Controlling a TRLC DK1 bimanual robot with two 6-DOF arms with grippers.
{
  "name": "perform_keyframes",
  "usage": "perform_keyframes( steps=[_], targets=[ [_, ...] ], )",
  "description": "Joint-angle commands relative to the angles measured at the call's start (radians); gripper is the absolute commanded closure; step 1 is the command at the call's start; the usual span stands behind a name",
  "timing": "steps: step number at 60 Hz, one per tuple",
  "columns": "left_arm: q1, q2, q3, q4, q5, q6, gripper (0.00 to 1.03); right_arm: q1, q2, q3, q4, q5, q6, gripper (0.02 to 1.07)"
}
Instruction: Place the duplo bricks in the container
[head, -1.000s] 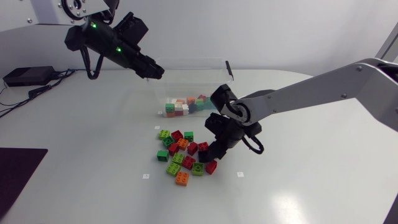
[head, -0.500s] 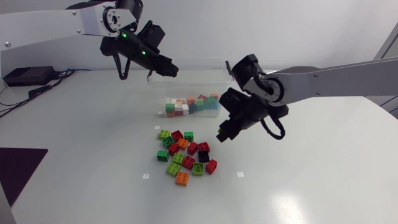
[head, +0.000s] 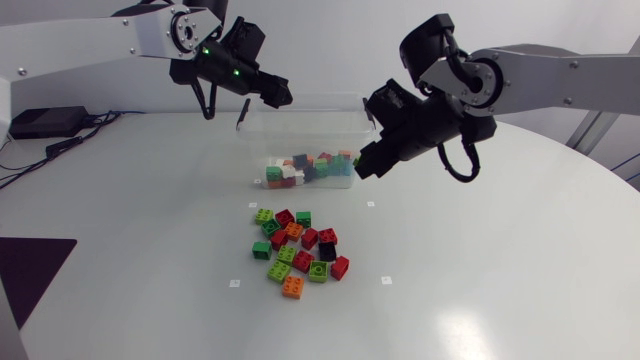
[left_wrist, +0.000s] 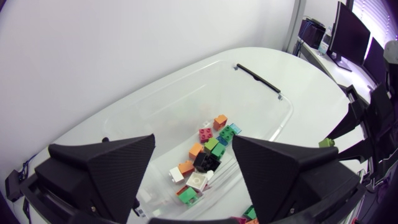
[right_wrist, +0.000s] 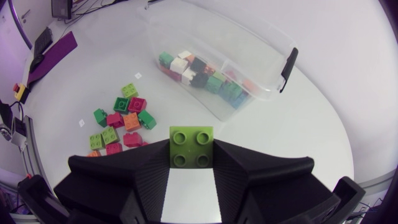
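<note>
1. Head view: the clear plastic container (head: 345, 120) stands at the far middle of the table, with a layer of mixed bricks (head: 305, 168) lying in it. The loose bricks (head: 298, 250), red, green, orange and one black, sit clustered nearer, well apart from the container. The right gripper (head: 364, 166) hangs raised off the table, just beside the container's right end. The left gripper (head: 279, 96) hovers above its far left rim.
2. Left wrist view: the left gripper (left_wrist: 194, 142) looks down into the container, its fingers spread wide with nothing between them.
3. Right wrist view: the right gripper (right_wrist: 191, 154) is clamped on a lime-green brick (right_wrist: 191, 144), with both fingers pressing its opposite side walls and the four studs showing. The container lies ahead of it. A brick like this is probably light, stiff and hard to damage. Its smooth walls could slip, so the best hold is square across two flat sides rather than on the studs.
</note>
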Motion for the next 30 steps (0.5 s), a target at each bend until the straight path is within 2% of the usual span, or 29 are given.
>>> perform_keyframes(
  steps=[1, 9, 30],
  targets=[
    [-0.016, -0.097, -0.062, 0.019, -0.012, -0.010, 0.05, -0.011, -0.020, 0.043, 0.010, -0.013, 0.011, 0.81],
    [-0.006, -0.191, -0.148, 0.021, -0.013, 0.024, 0.05, -0.016, -0.005, 0.093, 0.035, -0.014, 0.031, 0.81],
    [-0.003, -0.441, -0.523, 0.035, 0.005, 0.256, 0.06, -0.037, 0.103, 0.267, 0.052, -0.027, 0.085, 0.81]
  ],
)
